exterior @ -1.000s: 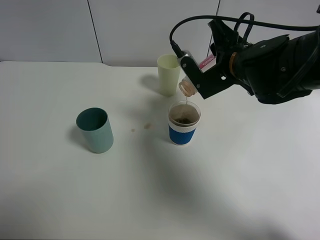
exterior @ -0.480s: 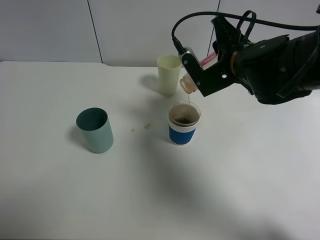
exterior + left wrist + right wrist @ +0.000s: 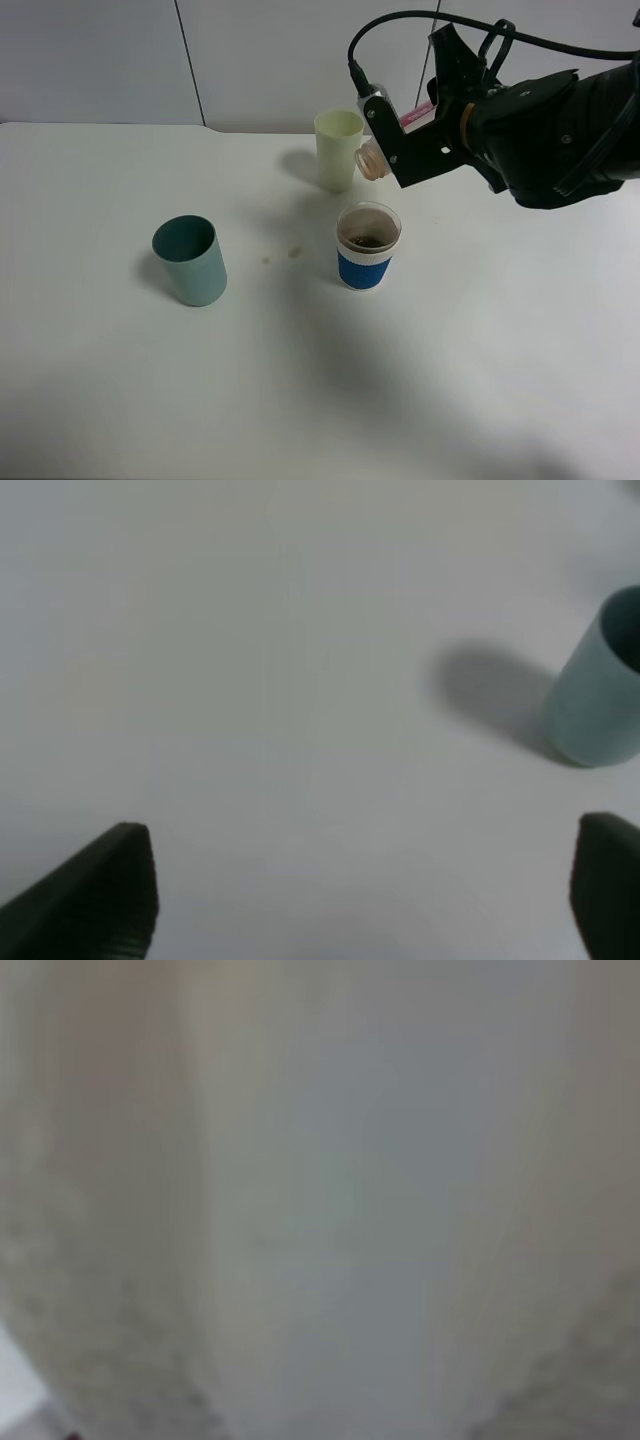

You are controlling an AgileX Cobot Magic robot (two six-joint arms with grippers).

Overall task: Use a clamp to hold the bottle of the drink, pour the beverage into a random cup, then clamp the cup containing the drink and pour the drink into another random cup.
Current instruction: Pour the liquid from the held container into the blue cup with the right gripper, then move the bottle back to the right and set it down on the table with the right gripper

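My right gripper is shut on the small clear bottle, held tilted with its mouth pointing left, above and a little behind the blue-banded white cup. Brown beverage lies in that cup, and no stream shows between bottle and cup. The right wrist view is filled by a blurred pale surface, the bottle up close. The teal cup stands upright at the left. In the left wrist view my left gripper is open over bare table, with the teal cup off to one side.
A pale yellow-green cup stands just behind the bottle's mouth, near the table's far edge. Two small brown drops mark the white table between the teal cup and the blue-banded cup.
The right gripper has tipped the bottle's mouth up toward level. The thin brown stream into the blue-banded cup has stopped. The left gripper has not moved.
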